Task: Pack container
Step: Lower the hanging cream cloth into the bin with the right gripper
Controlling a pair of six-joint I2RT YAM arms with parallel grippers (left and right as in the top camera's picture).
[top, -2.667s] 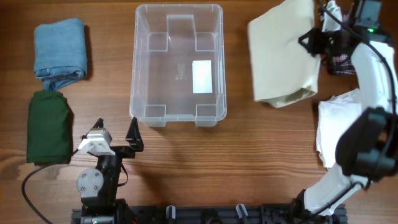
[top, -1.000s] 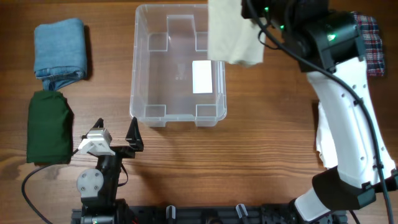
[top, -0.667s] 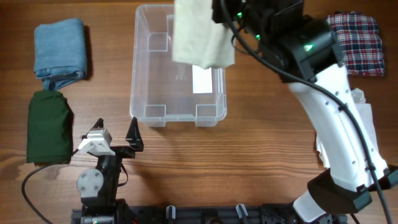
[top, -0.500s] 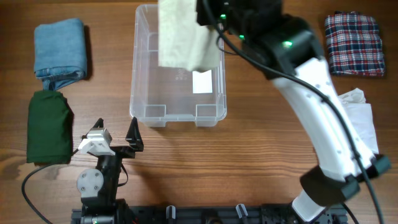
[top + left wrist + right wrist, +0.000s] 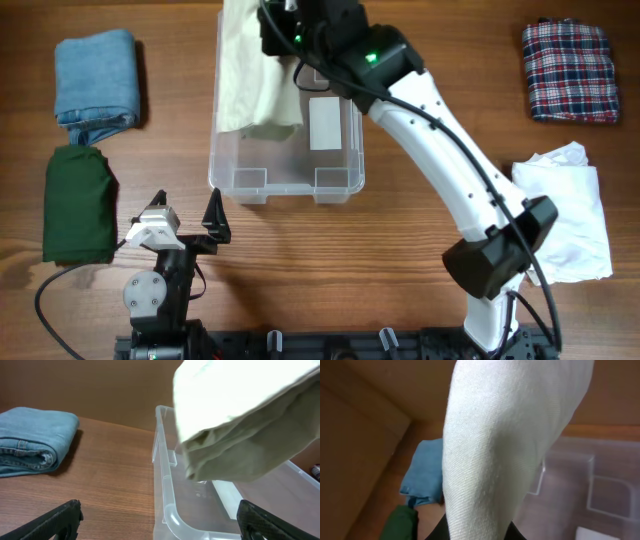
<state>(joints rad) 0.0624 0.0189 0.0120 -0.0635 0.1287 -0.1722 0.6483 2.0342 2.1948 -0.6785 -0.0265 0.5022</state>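
The clear container [image 5: 285,192] stands at the middle back of the table, a white label on its base. A folded cream cloth [image 5: 252,75] hangs over its back left part, and my right gripper [image 5: 292,28] is shut on the cloth's top. In the right wrist view the cream cloth [image 5: 505,445] fills the middle and hides most of the fingers, with the container [image 5: 600,490] below it. My left gripper [image 5: 187,222] rests open near the container's front left corner. From the left wrist view, the container's rim [image 5: 167,510] lies between the open fingers [image 5: 55,520], and the cream cloth [image 5: 240,425] hangs above.
Folded blue jeans [image 5: 96,78] and a folded green cloth [image 5: 80,203] lie at the left. A plaid cloth [image 5: 567,72] lies at the back right, with a crumpled white cloth [image 5: 565,215] in front of it. The right arm reaches across the table's right half.
The right arm has carried the cream cloth leftward from the table's right side to above the container's left part. The left arm has not moved.
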